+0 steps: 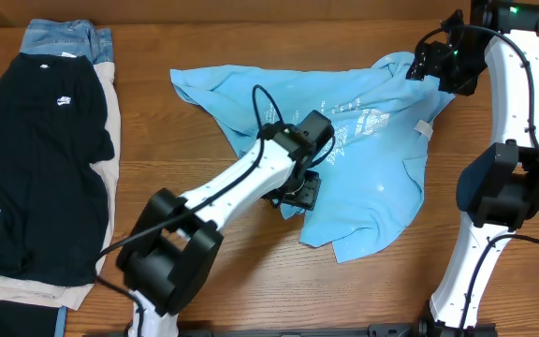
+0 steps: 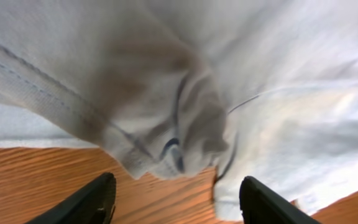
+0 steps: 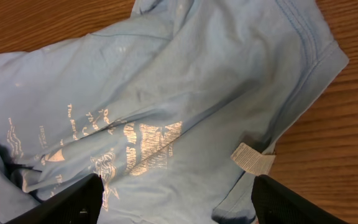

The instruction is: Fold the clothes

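Left arm stretches low, left claw (image 2: 178, 184) open at T-shirt (image 1: 372, 140) edge; nothing gripped. Right claw (image 3: 178, 182) hangs open above it; empty.

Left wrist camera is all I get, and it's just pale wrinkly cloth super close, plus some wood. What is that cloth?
Observer: It's a sky-blue T-shirt with white print. It lies crumpled on the table, and the left arm is at its near left edge.
Operator: Is the other arm grabbing it too?
Observer: No. The right arm hovers over the shirt's far right corner, its jaws open and gripping nothing.
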You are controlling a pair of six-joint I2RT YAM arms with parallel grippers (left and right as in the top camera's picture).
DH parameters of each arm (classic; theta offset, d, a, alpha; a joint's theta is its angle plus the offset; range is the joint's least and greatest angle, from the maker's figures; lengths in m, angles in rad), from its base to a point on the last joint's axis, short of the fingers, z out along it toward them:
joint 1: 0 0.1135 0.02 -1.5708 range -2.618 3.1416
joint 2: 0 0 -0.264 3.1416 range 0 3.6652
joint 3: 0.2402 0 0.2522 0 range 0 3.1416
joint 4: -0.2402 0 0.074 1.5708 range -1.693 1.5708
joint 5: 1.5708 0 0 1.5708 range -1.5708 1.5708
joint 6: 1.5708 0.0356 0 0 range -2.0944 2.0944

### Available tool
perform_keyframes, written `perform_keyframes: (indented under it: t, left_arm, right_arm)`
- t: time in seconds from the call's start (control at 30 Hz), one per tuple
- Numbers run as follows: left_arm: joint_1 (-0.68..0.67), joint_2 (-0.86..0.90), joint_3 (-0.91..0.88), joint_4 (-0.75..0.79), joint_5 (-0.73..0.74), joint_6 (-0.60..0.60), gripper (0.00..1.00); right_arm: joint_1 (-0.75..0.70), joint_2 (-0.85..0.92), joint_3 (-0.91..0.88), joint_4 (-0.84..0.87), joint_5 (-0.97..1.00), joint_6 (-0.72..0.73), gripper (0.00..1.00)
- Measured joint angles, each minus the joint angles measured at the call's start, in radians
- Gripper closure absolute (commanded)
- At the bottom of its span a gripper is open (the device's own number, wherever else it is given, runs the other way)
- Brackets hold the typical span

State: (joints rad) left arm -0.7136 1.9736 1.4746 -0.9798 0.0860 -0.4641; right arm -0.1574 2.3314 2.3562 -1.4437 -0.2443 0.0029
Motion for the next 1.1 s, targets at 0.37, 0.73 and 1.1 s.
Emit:
perform_keyframes:
  t: [0.37,0.73,1.1]
  left_arm:
    - [0.023,-0.030,-0.151,0.203,0.122,-0.171,0.44]
    - [0.083,-0.030,-0.151,0.201,0.131,-0.229,0.45]
    - [0.114,-0.030,-0.164,0.195,0.098,-0.248,0.49]
  right_arm:
    - [0.000,0.000,0.000,-0.015,0.032,-0.003,0.17]
    - [0.000,0.000,0.000,-0.008,0.043,-0.003,0.16]
    - [0.000,0.000,0.000,-0.007,0.053,-0.003,0.16]
